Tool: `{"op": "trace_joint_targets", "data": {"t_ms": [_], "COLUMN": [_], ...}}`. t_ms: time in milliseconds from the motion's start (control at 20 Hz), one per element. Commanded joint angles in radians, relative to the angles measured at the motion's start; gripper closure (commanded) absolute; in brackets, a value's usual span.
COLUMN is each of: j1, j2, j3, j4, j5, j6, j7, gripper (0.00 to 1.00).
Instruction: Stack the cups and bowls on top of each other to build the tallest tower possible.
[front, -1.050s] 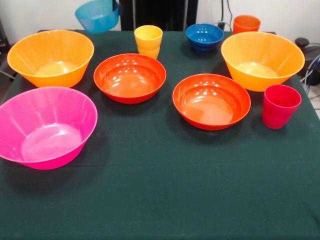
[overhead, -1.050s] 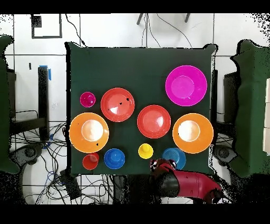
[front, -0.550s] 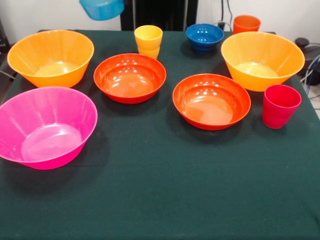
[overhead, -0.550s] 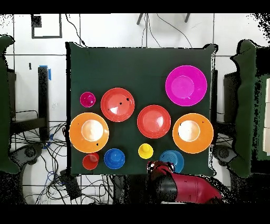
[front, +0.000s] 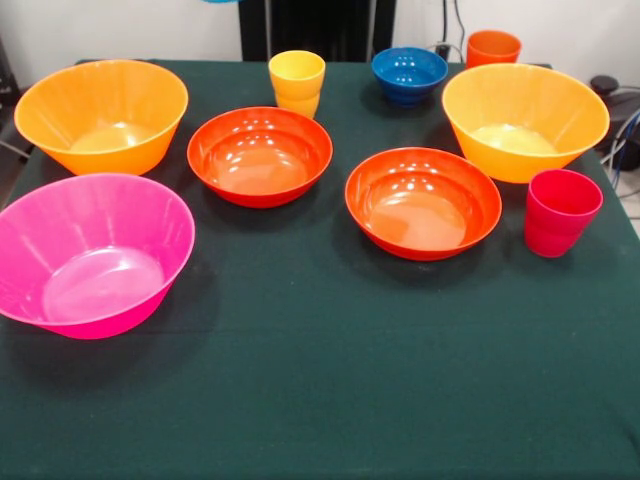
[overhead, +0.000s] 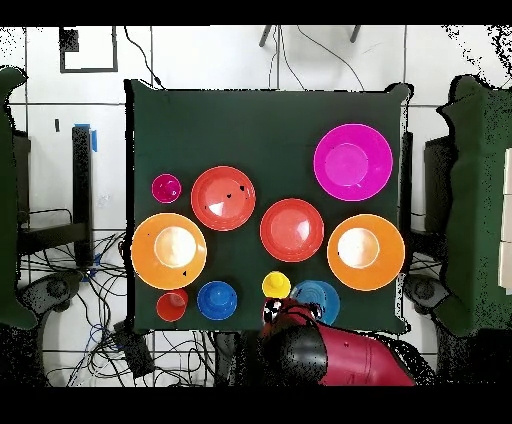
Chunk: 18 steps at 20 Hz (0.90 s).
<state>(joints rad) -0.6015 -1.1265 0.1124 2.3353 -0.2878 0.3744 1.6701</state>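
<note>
Dark green bench laid out with loose plastic ware, nothing stacked. Front view: large orange-yellow bowl at upper left, large pink bowl below it at left edge, two shallow red-orange bowls and side by side near centre, a second large orange-yellow bowl at upper right. Yellow cup at top centre just behind the left red-orange bowl, small dark blue bowl to its right, orange cup at far top right, red-pink cup at right, just below the right orange-yellow bowl. All upright, all apart from one another or only near. Overhead view: red and black arm along bottom edge, with a light blue bowl showing just above its end, beside the yellow cup; in the front view only a sliver of blue at the top edge. Gripper mostly hidden under the arm; jaws likely holding the light blue bowl, and clenched. Judged progress: tower not yet begun, no base chosen on the bench, every bowl and cup left to place, apart from perhaps this one blue bowl lifted.
</note>
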Motion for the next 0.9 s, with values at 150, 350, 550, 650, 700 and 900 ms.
{"op": "trace_joint_targets", "data": {"t_ms": [150,350,550,650,700,900], "j1": [0.112,0.186,0.281,0.316,0.333,0.402], "j2": [-0.035,0.008,0.057,0.098,0.119,0.204], "j3": [0.108,0.086,0.038,0.02,0.011,-0.022], "j4": [0.007,-0.039,-0.079,-0.096,-0.105,-0.149], "j5": [0.111,0.132,0.142,0.152,0.156,0.174], "j6": [0.115,0.099,0.049,0.002,-0.022,-0.106], "j7": [0.099,0.154,0.223,0.249,0.262,0.315], "gripper": [1.0,1.0,1.0,1.0,1.0,1.0]}}
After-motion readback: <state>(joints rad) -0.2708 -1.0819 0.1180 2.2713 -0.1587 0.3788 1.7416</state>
